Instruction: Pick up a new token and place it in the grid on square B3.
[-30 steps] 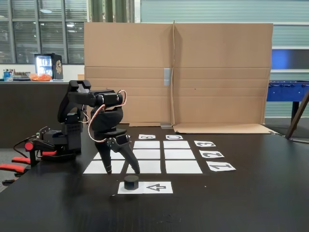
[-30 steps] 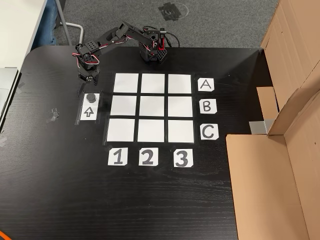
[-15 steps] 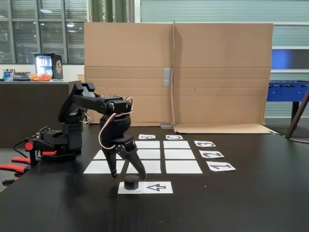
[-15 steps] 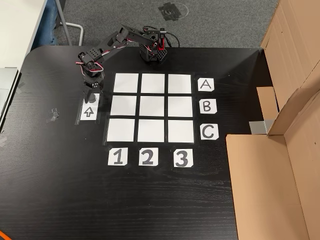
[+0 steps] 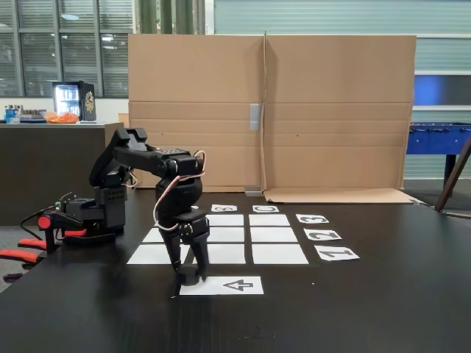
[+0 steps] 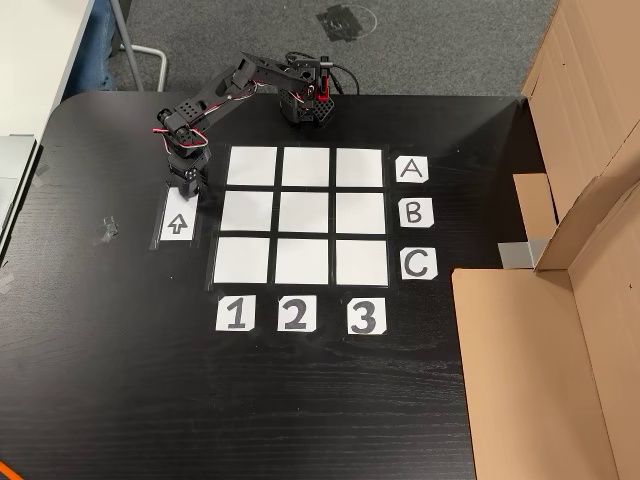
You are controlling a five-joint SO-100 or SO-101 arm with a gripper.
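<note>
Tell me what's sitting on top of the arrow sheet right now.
The tool is lowered over the end of the arrow sheet away from the printed arrow. The token shows as a dark shape between its fingers; from above the tool covers it.

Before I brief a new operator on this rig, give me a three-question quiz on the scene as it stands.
1. True or false: a token already lies on the grid.
2. The gripper is over: (a) card C, (b) the arrow sheet, (c) square B3.
3. Which card lies beside square B3?

Key: 1 false; 2 b; 3 the B card.
</note>
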